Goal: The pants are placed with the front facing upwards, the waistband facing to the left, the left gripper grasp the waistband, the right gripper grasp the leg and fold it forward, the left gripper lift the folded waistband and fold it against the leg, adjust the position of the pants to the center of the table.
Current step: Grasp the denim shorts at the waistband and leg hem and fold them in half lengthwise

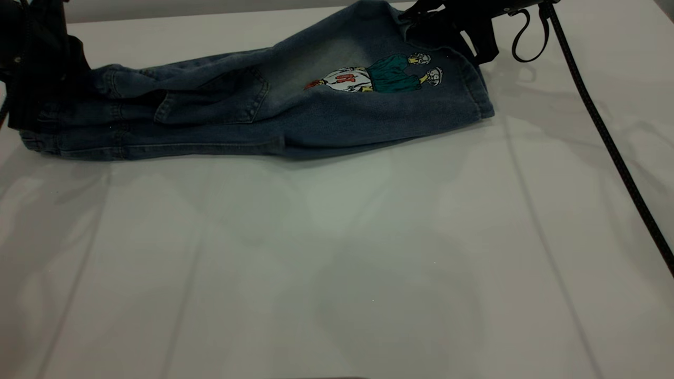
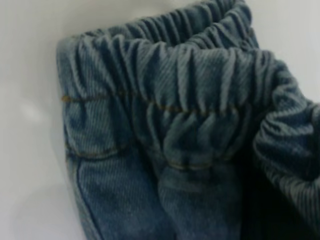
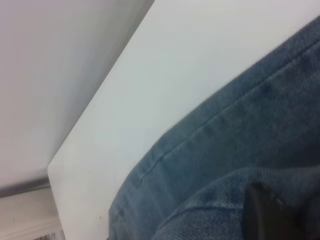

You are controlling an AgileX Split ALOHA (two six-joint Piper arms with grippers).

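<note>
Pants (image 1: 295,113) lie folded lengthwise across far half of table (image 1: 337,263), waistband (image 2: 175,65) at left, cartoon-print leg (image 1: 400,79) at right. Left gripper (image 1: 31,68) sits over waistband end; finger state cannot tell. Right gripper (image 1: 447,21) at leg's far hem corner, fabric raised there; grip cannot be confirmed.

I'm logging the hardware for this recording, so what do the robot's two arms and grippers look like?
Both are black. The left gripper is a bulky dark block at the exterior view's left edge. The right gripper is angular black hardware with a looped black strap and a thick braided black cable trailing away. No markings are visible.
</note>
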